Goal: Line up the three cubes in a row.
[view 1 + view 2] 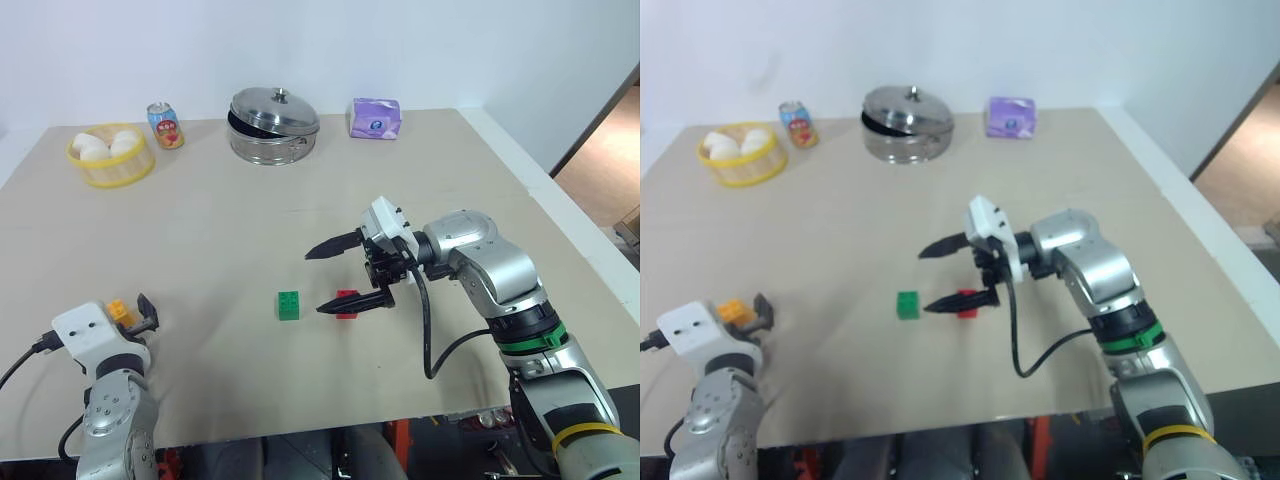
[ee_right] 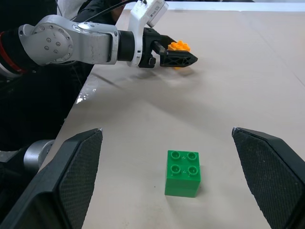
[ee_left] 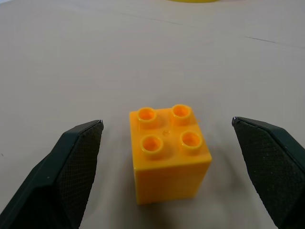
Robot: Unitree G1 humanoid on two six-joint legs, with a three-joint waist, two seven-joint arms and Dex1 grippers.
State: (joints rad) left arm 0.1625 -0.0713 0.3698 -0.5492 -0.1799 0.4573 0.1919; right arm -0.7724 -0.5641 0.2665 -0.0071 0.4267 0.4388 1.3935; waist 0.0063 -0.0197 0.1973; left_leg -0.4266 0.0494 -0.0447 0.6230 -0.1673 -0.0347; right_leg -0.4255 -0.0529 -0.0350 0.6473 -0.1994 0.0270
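Yellow-orange cube [image 3: 169,153] sits between the spread, non-touching fingers of the left gripper [image 3: 169,167]; right gripper [image 1: 345,275] gapes.

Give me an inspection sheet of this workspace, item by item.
Surface: beige table, flat.
Job's things: green cube and red cube side by side, apart; orange cube far off.
Clutter: pot, can, purple packet, yellow basket along the far edge.
Grippers: left gripper jaws open around the orange cube; right gripper jaws open by the red cube.
Cables: black cable on the right arm.
Surroundings: white wall.
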